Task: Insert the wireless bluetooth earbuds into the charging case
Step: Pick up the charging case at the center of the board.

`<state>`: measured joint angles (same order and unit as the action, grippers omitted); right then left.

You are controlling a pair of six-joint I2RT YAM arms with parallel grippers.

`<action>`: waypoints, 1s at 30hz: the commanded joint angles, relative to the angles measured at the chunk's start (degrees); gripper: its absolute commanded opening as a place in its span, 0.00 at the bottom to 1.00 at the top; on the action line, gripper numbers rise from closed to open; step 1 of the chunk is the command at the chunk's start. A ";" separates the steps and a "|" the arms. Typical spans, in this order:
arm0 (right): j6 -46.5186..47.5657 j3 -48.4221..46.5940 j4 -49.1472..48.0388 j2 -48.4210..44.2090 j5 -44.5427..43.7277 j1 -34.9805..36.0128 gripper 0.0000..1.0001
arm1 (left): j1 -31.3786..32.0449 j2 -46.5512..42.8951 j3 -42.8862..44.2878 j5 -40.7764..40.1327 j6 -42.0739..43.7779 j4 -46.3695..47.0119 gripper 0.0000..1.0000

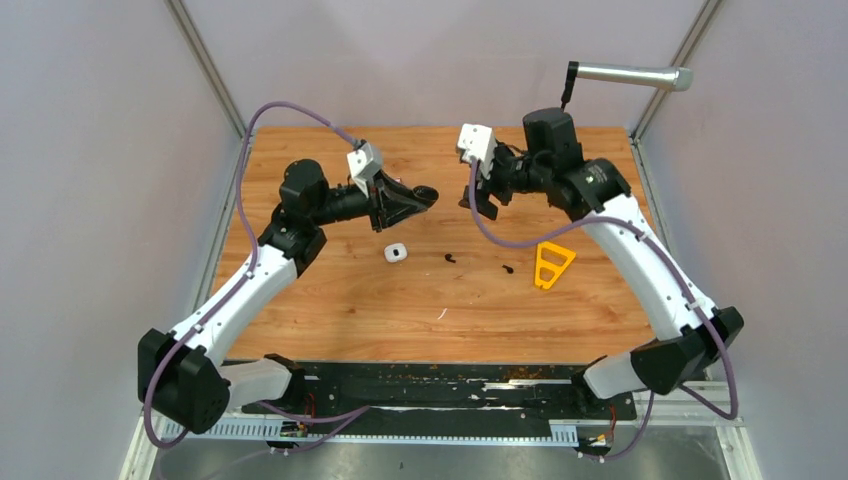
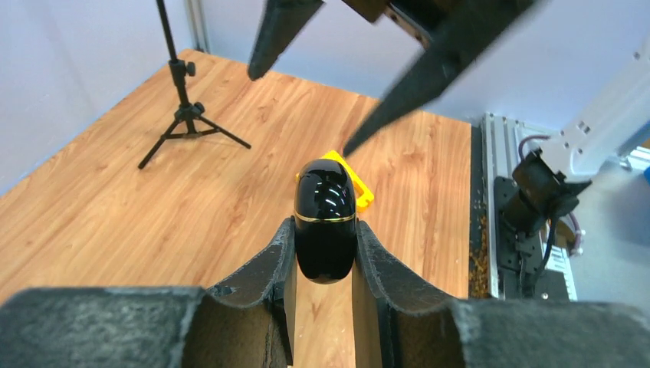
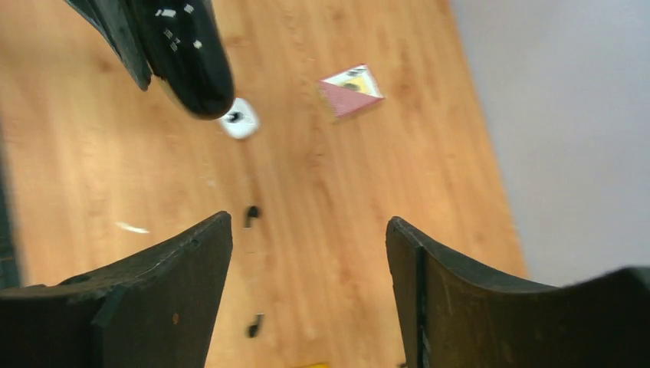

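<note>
Top external view: nearest, two black earbuds (image 1: 450, 258) lie on the bench (image 1: 330, 300) between a small white box (image 1: 395, 252) and a yellow triangle (image 1: 552, 265). Beyond, the left hand (image 1: 417, 197) clamps a glossy black charging case (image 2: 325, 222) above the bench; the right hand (image 1: 485, 205) faces it, jaws spread, empty.

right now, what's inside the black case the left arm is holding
Nothing inside shows. The black case, pinched between the left fingers, is closed along its gold band, so its interior is covered. Two black earbuds lie outside it on the table.
</note>
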<state>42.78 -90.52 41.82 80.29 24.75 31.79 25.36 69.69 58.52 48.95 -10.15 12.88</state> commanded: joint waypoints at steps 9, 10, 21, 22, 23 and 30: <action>0.99 -34.34 38.15 23.40 39.78 -4.15 0.51 | 0.03 -5.07 -11.04 6.77 3.44 15.93 0.00; 0.83 -34.10 37.13 23.15 39.48 -3.89 0.50 | 0.04 -5.02 -11.32 6.58 2.99 16.49 0.00; 6.61 -30.47 37.07 21.22 35.59 -0.12 0.50 | 0.04 -3.89 -12.20 5.58 -1.05 20.82 0.00; 5.52 -29.94 35.59 20.94 35.11 0.11 0.50 | 0.04 -3.73 -12.16 5.43 -1.62 21.21 0.00; 3.98 -29.70 34.13 20.89 34.94 0.19 0.50 | 0.04 -3.52 -12.08 5.36 -2.00 21.37 0.00; -1.10 -29.77 29.48 21.15 34.46 0.33 0.33 | 0.04 -2.15 -12.22 4.88 -6.01 23.26 0.00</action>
<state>43.86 -120.03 75.26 103.81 58.39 31.77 25.45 66.78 46.41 54.52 -12.82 32.36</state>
